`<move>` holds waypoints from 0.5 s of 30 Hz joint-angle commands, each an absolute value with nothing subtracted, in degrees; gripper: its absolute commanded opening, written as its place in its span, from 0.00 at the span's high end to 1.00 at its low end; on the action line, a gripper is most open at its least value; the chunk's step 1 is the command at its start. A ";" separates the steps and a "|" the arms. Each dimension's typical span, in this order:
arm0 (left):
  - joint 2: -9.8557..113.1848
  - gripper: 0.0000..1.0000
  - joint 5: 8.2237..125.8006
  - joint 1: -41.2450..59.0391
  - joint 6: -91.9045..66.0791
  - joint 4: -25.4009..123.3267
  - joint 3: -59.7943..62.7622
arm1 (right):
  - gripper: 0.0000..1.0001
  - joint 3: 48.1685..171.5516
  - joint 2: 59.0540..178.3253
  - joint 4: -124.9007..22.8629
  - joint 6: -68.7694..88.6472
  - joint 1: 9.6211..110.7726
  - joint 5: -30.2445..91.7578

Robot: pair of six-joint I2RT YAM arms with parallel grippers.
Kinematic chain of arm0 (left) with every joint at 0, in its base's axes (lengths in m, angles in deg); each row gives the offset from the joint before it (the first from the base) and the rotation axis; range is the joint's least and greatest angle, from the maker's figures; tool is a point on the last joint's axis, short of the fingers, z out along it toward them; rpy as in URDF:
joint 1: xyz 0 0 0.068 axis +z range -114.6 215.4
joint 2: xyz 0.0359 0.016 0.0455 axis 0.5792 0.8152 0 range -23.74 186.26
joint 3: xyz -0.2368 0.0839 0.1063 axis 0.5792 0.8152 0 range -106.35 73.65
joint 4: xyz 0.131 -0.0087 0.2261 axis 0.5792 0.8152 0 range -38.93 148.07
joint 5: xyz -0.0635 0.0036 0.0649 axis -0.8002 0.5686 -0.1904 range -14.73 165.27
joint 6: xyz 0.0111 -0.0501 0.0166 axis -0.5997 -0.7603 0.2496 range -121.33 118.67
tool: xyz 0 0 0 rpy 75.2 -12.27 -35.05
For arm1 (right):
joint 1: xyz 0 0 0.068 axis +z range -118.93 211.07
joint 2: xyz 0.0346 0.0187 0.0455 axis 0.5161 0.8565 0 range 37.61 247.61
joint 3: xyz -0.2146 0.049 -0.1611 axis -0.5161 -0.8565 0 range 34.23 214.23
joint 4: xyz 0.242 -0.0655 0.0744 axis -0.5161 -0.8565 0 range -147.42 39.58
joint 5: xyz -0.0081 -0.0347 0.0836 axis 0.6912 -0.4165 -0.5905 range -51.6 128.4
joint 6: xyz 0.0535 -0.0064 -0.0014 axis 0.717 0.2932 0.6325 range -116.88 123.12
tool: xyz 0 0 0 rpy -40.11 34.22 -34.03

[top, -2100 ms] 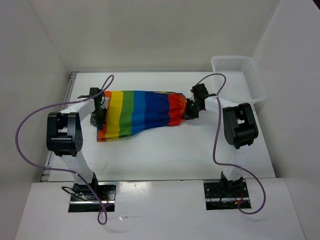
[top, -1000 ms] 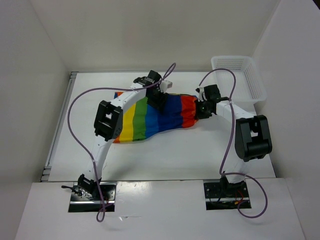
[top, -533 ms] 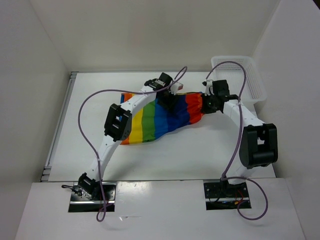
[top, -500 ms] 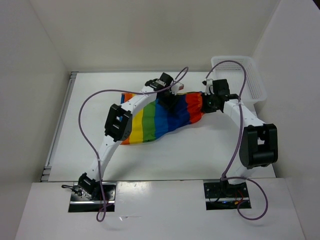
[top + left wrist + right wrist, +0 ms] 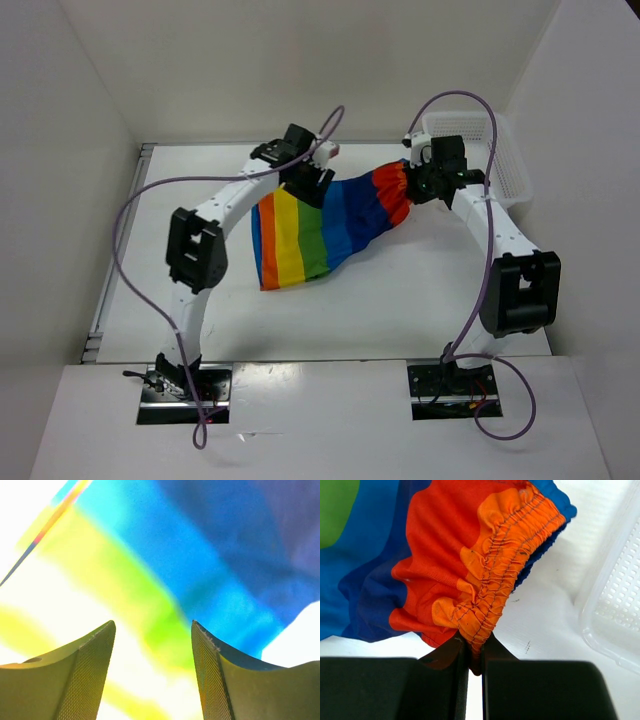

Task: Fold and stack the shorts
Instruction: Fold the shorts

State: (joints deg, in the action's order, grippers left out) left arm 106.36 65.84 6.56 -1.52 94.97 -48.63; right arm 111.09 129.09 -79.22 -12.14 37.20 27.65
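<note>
currently, right end effector (image 5: 474, 645) pinches the shorts (image 5: 320, 225); left end effector (image 5: 153, 626) spread apart.

The white table (image 5: 400, 305) carries the shorts (image 5: 320, 228) and a mesh basket (image 5: 513, 160)

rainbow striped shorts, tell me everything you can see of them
The soft cloth shorts carry broad red, orange, yellow, green and blue stripes, with a gathered orange elastic waistband. The right gripper has its jaws shut on that waistband, lifting that end near the white mesh basket; the rest fans down leftward. The left gripper hovers over it, jaws open.
</note>
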 commanded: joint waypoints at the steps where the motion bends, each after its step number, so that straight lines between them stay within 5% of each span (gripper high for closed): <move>1: 94.92 0.30 68.07 6.67 -1.33 93.09 -37.47 | 1.00 113.33 128.05 -79.43 -15.33 37.22 27.42; 6: 95.17 0.30 65.61 1.04 -1.33 89.57 -33.48 | 1.00 111.58 129.10 -79.43 -15.33 37.22 26.88; 15: 114.14 0.32 62.46 -1.51 -1.33 94.04 -56.15 | 1.00 104.71 125.59 -79.43 -15.33 37.22 26.88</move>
